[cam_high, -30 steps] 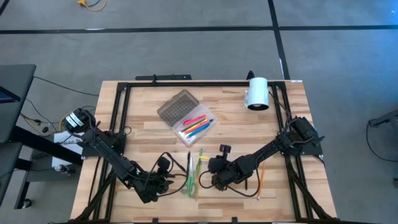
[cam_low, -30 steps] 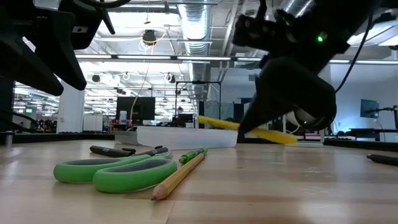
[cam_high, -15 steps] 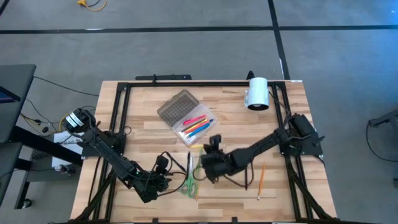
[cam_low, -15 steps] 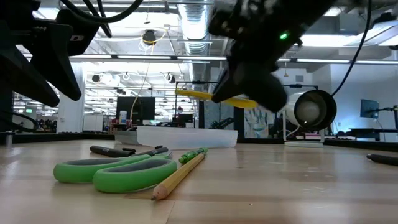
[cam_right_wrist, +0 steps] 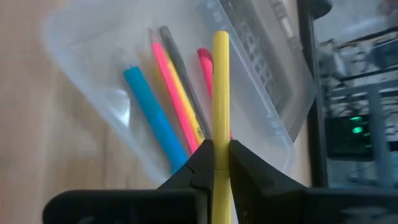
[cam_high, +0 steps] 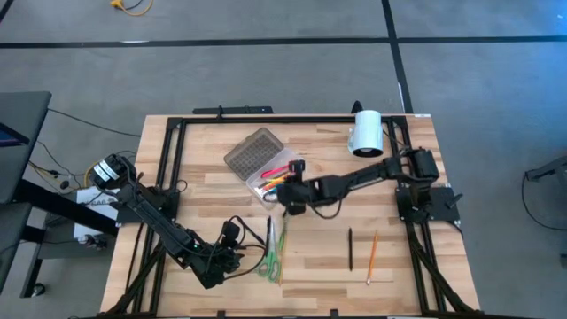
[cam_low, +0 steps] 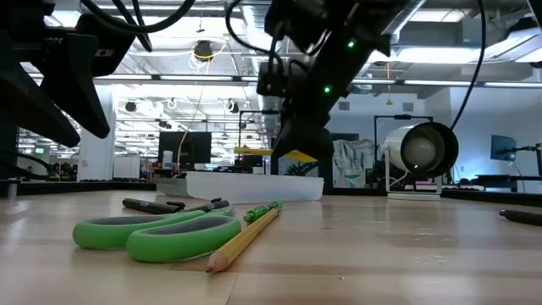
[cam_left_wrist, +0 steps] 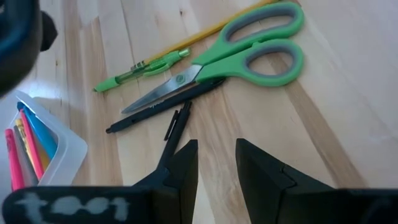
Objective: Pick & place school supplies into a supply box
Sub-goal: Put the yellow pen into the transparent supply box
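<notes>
The supply box (cam_high: 276, 184), a clear tray with its grey dotted lid (cam_high: 251, 152) open, lies at mid-table and holds blue, pink, yellow and grey pens (cam_right_wrist: 168, 112). My right gripper (cam_high: 285, 197) hangs over its near end, shut on a yellow pen (cam_right_wrist: 220, 81). Green-handled scissors (cam_left_wrist: 249, 46), a pencil (cam_low: 246, 240), a green pen (cam_left_wrist: 143, 67) and a black pen (cam_left_wrist: 163, 107) lie flat near the front edge. My left gripper (cam_left_wrist: 215, 163) hovers open just left of them, with nothing between its fingers. My right gripper pinches the yellow pen's shaft (cam_right_wrist: 220, 149) between its two fingers. They come slanting down from the table's right side. A long stretch of the pen sticks out ahead of the fingertips over the open box. The pen (cam_low: 273, 153) is lifted clear, roughly level.
A white cylinder (cam_high: 366, 133) lies at the far right. Another black pen (cam_high: 350, 248) and an orange pencil (cam_high: 373, 252) lie on the near right of the table. A black frame (cam_high: 230, 119) runs along the table's far and side edges.
My right gripper has carried the yellow pen from the near middle of the table toward the far edge and to the left. It now hangs over the supply box. It rose a little and rolled, and the pen went from tilted to about level.
</notes>
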